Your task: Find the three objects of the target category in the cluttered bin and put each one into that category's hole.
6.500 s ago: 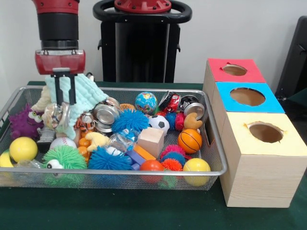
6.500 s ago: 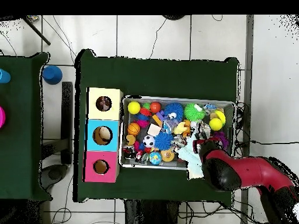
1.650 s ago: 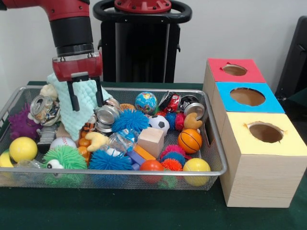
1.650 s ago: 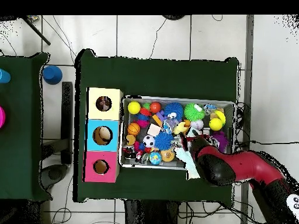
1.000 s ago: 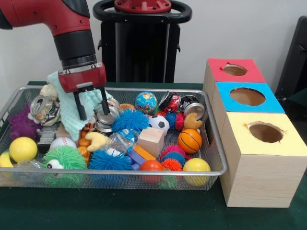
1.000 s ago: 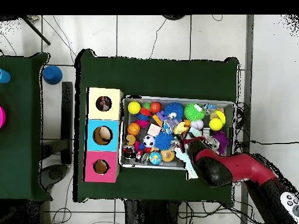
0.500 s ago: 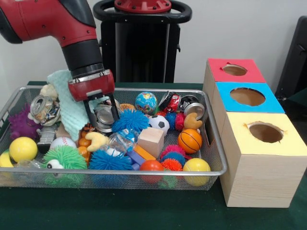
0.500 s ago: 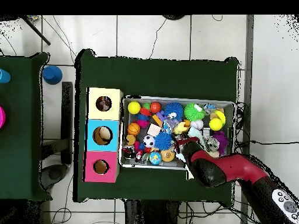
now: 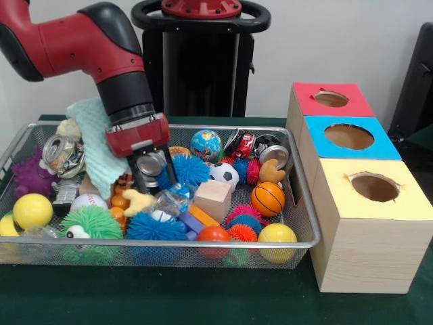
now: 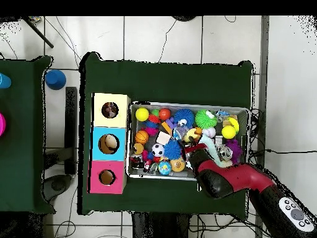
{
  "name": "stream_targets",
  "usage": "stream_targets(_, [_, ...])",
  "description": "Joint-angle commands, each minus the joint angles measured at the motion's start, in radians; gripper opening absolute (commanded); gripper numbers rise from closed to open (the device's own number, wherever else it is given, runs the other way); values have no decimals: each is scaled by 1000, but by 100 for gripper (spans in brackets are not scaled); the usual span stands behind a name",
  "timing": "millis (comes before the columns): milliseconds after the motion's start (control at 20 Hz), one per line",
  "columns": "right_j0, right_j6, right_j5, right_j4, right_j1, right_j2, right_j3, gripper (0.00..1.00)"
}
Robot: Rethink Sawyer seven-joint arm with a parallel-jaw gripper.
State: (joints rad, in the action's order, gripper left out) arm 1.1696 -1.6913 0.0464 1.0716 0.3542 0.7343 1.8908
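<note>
The red-and-black gripper has swung from the wire-mesh bin's left end toward its middle, its open fingers now straddling a round silver tin.

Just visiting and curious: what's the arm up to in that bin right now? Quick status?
Gripper down in the wire bin, fingers either side of a silver metal can; grip not confirmed. Three box holes untouched. Mint cloth and blue spiky ball crowd it.

No legible text, label, brand, number or sign is found in either view. Small markings on the crushed can and the toy car in the bin are too small to read.
</note>
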Motion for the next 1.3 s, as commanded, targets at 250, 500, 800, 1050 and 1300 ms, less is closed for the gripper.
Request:
stream_targets(250, [-56, -66, -86, 66, -85, -100, -141, 100])
stream_targets(500, [-43, -39, -46, 59, -123, -74, -132, 100])
stream_targets(800, [12, 2, 17, 43, -215, -2, -101, 100])
stream_targets(1050, [20, 5, 25, 39, -259, 15, -93, 100])
stream_targets(1300, [34, 19, 34, 41, -288, 26, -84, 100])
